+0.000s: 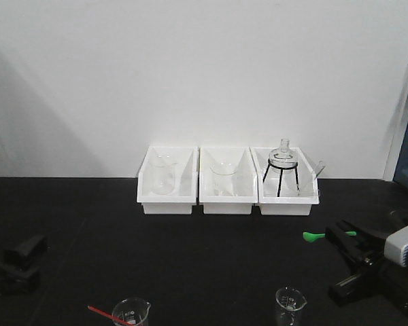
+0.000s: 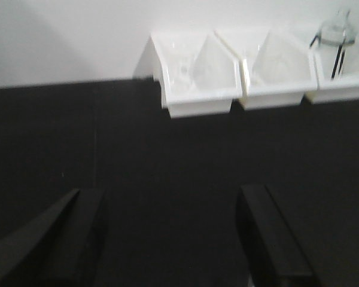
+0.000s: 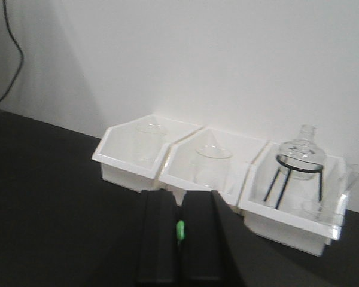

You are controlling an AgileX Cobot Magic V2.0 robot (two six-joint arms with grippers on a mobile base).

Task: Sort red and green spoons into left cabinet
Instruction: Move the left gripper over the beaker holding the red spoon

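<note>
Spoons sit well apart at this moment: the green spoon (image 1: 313,236) is at the right of the black worktop (image 1: 190,258), pinched by the right end effector (image 1: 338,235), which is closed tight on the handle so that the bowl pokes out to the left; the right wrist view shows only a sliver of green between the pressed-together fingers (image 3: 158,239); holding the thin handle rather than the bowl probably gives a surer hold and leaves the bowl free for setting down; the spoon is lifted clear of the worktop. The red spoon (image 1: 103,314) lies untouched at the near left, one end reaching a small glass beaker (image 1: 131,311); whether they touch is unclear; the left end effector (image 2: 173,239) hovers wide open and empty over bare worktop at the left, likely placed to take that spoon since it lies on that side. Three white bins (image 1: 166,200) of glassware stand along the far wall; the left cabinet is not in view, so the green spoon is yet to be carried there.
</note>
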